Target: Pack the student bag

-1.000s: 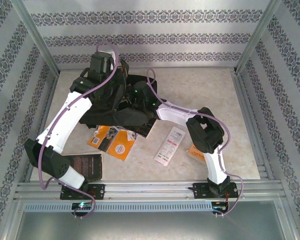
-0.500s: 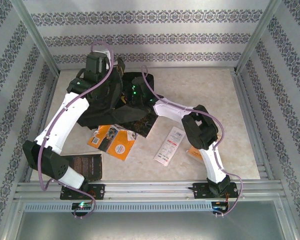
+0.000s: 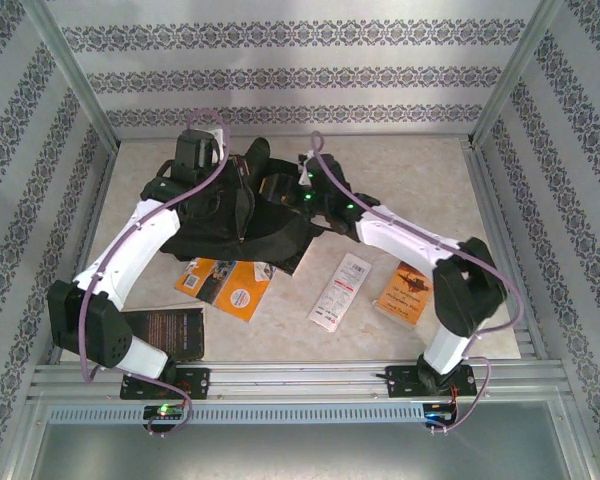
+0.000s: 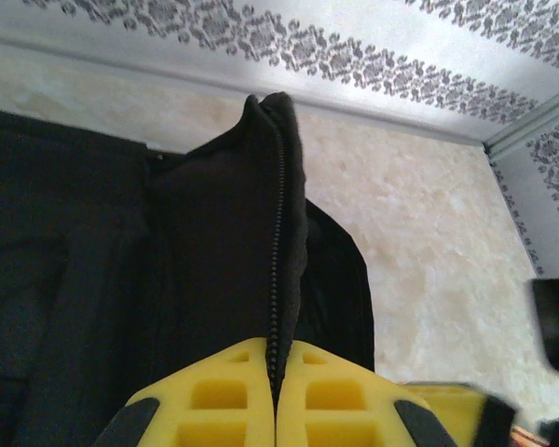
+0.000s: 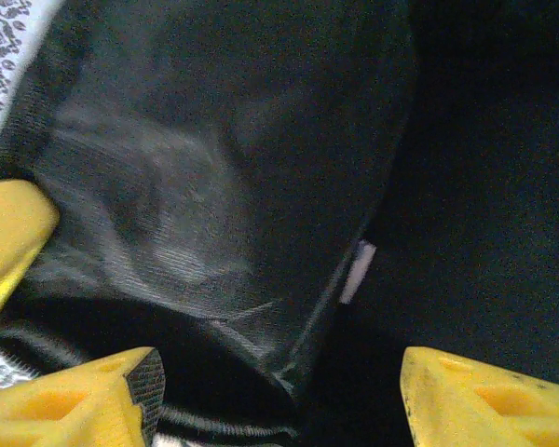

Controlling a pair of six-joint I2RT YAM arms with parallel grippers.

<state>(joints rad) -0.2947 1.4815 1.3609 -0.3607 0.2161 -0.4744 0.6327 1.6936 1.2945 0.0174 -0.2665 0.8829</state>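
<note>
a: entry one, left gripper (image 4: 276, 377)?
b: yellow fingers (image 4: 214, 396) pressed together. they pinch a raised fold of black fabric, and a zipper line (image 4: 278, 242) runs straight up out of the pinch. the fold stands upright.

a: entry two, right gripper (image 5: 279, 396)?
b: jaws set wide, nothing clamped between them. dark mesh-like fabric of the bag lies just beyond the tips, with a small white tag (image 5: 357, 272) on a seam.

a: entry three, student bag (image 3: 265, 235)?
b: black and slumped, on the table (image 3: 420, 170) left of centre and towards the far wall. the left wrist is over its left part, the right wrist at its right side.

a: loose stock on the table?
b: orange packet (image 3: 225, 285), its far edge meeting the bag's near edge. white packet (image 3: 340, 292) to the right of that, apart from the bag. orange booklet (image 3: 405, 293) further right, beside the right arm. dark book (image 3: 170, 330) at the near left, partly under the left arm.
</note>
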